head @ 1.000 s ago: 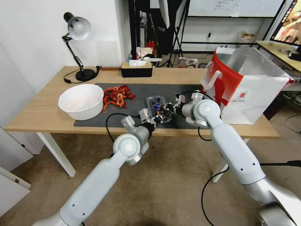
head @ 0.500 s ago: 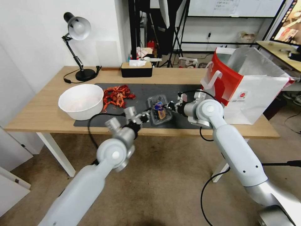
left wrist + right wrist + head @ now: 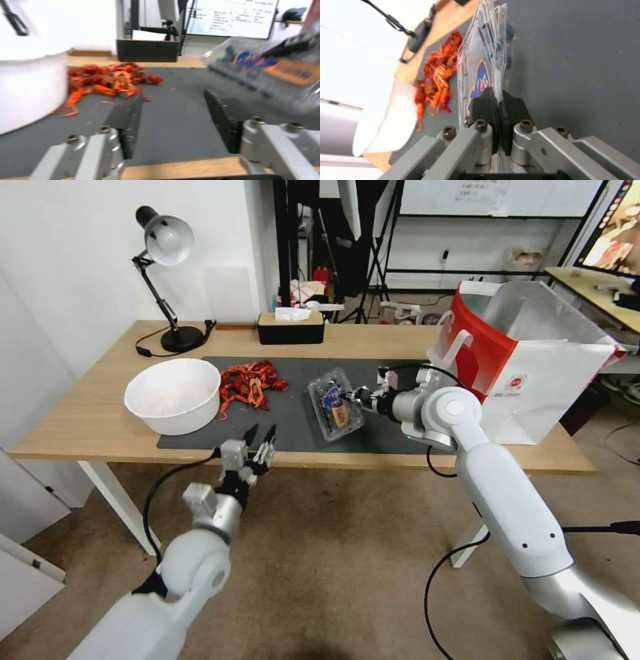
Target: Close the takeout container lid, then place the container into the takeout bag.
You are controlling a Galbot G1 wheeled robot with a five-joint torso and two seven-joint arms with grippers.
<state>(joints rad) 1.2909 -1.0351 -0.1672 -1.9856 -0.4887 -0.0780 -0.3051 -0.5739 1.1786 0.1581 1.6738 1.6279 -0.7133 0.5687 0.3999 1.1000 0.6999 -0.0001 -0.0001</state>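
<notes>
The clear takeout container [image 3: 335, 411] with dark berries hangs tilted just above the dark mat, its lid [image 3: 339, 413] down over the berry half and the sticker facing up. My right gripper [image 3: 354, 397] is shut on the container's right rim; in the right wrist view its black pads [image 3: 486, 105] pinch the thin plastic edge of the container [image 3: 483, 57]. My left gripper [image 3: 261, 443] is open at the table's front edge, left of the container and apart from it. Its fingers [image 3: 128, 125] stand wide, with the container [image 3: 266, 72] ahead. The red-and-white takeout bag [image 3: 527, 360] stands open at the right.
A white bowl [image 3: 173, 395] sits on the mat's left end beside a pile of red crayfish shells [image 3: 250, 383]. A black tissue box [image 3: 291, 328] and a desk lamp [image 3: 167, 293] stand at the back. The dark mat [image 3: 293, 407] covers the table's middle.
My left arm has let go of the container and drawn back left to the table's front edge. My right gripper has raised and tilted the container, shifting it slightly toward the back.
</notes>
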